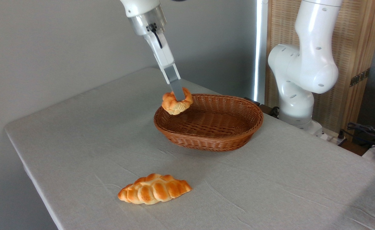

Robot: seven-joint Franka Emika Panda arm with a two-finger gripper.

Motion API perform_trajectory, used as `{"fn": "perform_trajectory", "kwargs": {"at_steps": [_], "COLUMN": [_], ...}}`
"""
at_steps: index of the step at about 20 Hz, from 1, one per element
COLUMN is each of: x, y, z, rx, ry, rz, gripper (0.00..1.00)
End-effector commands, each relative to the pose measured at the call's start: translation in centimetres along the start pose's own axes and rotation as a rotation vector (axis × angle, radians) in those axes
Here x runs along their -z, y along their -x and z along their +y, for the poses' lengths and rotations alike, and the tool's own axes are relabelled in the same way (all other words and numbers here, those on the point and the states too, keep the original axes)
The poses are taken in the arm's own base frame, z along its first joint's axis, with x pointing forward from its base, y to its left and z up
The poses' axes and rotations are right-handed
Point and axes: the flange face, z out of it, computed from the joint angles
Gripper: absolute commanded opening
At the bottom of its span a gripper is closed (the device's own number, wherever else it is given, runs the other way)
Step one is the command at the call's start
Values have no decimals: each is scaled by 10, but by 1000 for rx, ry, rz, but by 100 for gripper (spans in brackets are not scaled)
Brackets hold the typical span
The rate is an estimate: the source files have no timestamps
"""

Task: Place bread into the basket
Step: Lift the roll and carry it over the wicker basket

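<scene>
Wicker basket [208, 134] left part beneath bread [174, 104], fingers [178, 91] clamping it.

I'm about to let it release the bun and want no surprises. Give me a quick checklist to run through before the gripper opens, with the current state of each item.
1. Gripper shut on the bun: ok, bun is held off the table.
2. Bun over the basket: ok, it hangs over the left part, inside the rim.
3. Basket interior free of other items: ok.
4. Braided loaf out of the path: ok, it lies on the table nearer the camera, apart from the basket.
5. Height of the bun above the basket floor: cannot tell from this single view.
</scene>
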Motion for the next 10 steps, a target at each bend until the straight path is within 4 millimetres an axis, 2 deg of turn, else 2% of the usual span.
{"fn": "perform_trajectory", "kwargs": {"at_steps": [1,4,7,10], "x": [-25,-36,-51,-54], "y": [-12,-23,-29,-29], "z": [11,7,9,8], "rx": [-50,-47,-58,-60], "ry": [-10,-39,-29,-26], "rz": [4,43,32,29], "gripper": [80,89,92,95]}}
